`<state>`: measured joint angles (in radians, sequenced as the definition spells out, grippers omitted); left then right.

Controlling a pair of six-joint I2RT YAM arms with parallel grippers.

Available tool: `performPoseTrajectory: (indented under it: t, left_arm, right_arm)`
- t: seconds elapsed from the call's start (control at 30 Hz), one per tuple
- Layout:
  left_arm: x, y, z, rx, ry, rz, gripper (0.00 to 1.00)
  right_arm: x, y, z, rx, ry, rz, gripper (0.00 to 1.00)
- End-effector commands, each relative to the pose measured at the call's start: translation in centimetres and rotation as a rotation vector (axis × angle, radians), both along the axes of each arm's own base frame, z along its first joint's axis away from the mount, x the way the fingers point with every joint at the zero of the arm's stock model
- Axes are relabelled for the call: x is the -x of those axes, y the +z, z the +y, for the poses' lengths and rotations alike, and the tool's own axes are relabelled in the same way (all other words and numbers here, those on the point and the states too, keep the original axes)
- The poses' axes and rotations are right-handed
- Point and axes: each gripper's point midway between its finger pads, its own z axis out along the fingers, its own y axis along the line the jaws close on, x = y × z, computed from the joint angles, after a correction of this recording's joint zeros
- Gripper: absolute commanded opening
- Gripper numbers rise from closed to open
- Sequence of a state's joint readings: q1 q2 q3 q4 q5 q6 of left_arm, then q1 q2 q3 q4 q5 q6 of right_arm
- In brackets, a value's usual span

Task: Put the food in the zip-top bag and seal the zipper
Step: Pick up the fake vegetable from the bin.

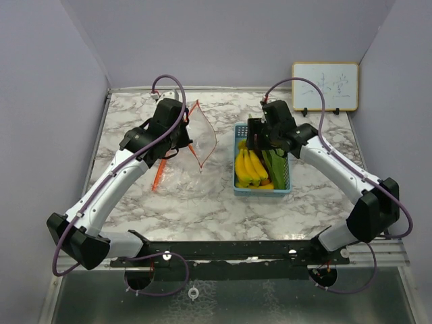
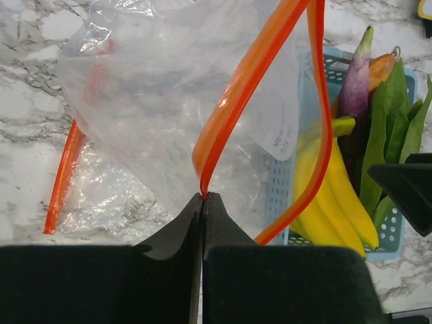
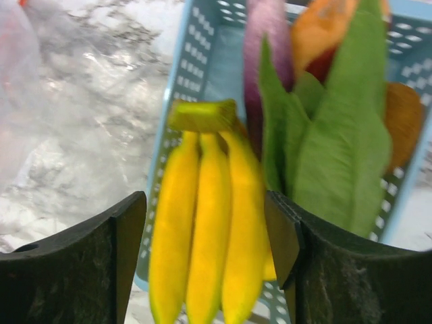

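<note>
Though blurred, bananas point(image 3: 209, 229) (tips cropped)

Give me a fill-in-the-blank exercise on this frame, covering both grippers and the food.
The left gripper is shut on the ____ zipper strip of the zip-top bag.
The bananas lie in a light-____ basket.
The right gripper hangs over the bananas with its jaws ____.
Seen from the top, the basket stands on the bag's ____ side.
Missing words: orange; blue; open; right.
</note>
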<state>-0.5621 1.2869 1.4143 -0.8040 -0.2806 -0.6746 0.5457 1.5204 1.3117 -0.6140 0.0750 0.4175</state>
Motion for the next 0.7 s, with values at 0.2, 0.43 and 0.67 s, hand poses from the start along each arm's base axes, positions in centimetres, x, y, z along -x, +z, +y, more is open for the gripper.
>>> performPoseTrajectory:
  t: [0.2,0.43,0.67]
  left_arm:
    - [-0.1,1.0,-1.9,0.037,-0.116,-0.024,0.0]
    - [-0.3,-0.3,-3.0,0.072,-0.145,-0.005,0.0]
    - [-0.4,-0.2,-3.0,0.084,-0.134,-0.019,0.0]
  right_arm:
    - [3.1,-2.8,-7.2,0.294,-0.127,0.068,0.88]
    - [0.8,-5.5,-7.2,0.385,-0.12,0.066,0.96]
    - [0.1,-7.4,-8.2,0.455,-0.168,0.074,0.76]
